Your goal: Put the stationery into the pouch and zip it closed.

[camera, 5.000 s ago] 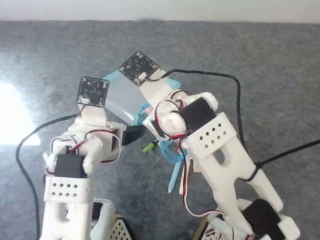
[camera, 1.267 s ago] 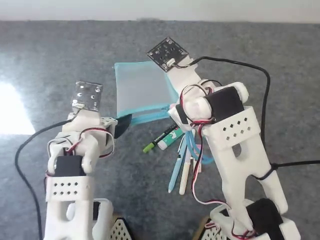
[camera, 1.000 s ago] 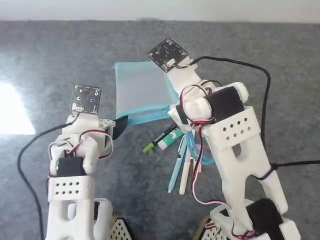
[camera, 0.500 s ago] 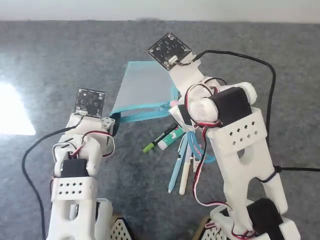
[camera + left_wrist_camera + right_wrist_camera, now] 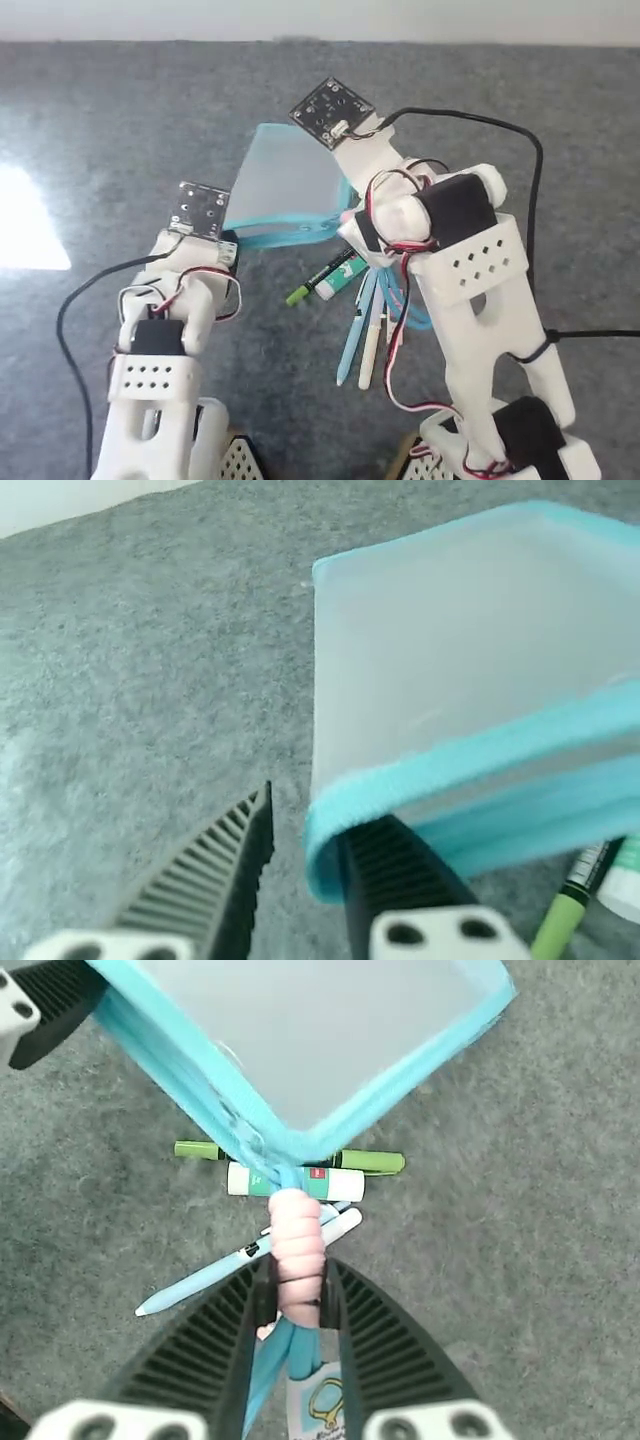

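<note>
Turquoise pouch (image 5: 285,185) is lifted off the grey table (image 5: 120,120), tilted, with its open zip edge facing the arms. The right gripper (image 5: 297,1270) is pinched on the pink zip pull (image 5: 297,1240) at one pouch corner. The left gripper (image 5: 315,815) is mostly closed at the other corner, one jaw tucked under the zip edge and one outside it. A green marker (image 5: 300,293), glue stick (image 5: 340,278), blue pens (image 5: 352,345) and white pen (image 5: 372,345) lie on the table below the right arm, outside the pouch.

Left end effector (image 5: 312,825) mostly closed; right end effector (image 5: 298,1272) clamped tight
</note>
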`<state>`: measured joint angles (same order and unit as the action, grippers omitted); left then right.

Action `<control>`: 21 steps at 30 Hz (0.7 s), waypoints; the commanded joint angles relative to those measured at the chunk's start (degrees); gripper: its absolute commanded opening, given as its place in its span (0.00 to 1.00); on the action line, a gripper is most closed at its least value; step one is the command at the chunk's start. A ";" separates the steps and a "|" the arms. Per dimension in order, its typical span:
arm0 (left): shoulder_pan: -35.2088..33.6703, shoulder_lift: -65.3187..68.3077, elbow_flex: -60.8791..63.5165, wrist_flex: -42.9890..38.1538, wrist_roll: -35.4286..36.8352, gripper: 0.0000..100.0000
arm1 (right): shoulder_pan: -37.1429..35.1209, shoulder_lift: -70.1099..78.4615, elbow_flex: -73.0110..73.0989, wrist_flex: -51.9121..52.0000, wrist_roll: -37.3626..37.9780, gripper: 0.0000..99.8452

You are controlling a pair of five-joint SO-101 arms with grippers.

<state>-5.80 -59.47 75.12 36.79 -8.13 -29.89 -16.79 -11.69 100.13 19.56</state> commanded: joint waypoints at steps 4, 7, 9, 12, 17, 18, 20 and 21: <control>-1.76 -0.88 -0.84 2.02 4.04 0.08 | -4.09 -2.68 0.70 2.42 0.44 0.07; -1.85 -0.88 -1.27 2.20 4.40 0.08 | -9.54 -3.47 5.01 2.51 0.35 0.17; -1.93 -0.88 -1.27 2.20 5.01 0.08 | -13.05 -4.44 8.79 2.33 -0.35 0.23; -3.08 -0.79 -1.54 2.20 5.98 0.08 | -17.98 -7.96 12.13 2.24 -1.14 0.26; -4.92 -0.79 -1.63 2.20 6.15 0.08 | -18.07 -15.25 15.38 1.45 -0.35 0.24; -4.92 -0.79 -1.54 2.29 7.03 0.08 | -16.31 -16.22 17.41 0.40 -0.53 0.24; -4.92 -0.79 -1.89 4.13 9.41 0.08 | -11.74 -17.27 23.21 -2.86 -0.70 0.24; -4.92 -0.79 -2.42 5.36 10.55 0.08 | -9.01 -17.54 27.16 -5.49 -0.70 0.24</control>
<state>-10.37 -59.47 75.21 39.69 -0.57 -44.48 -31.74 8.88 99.25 19.21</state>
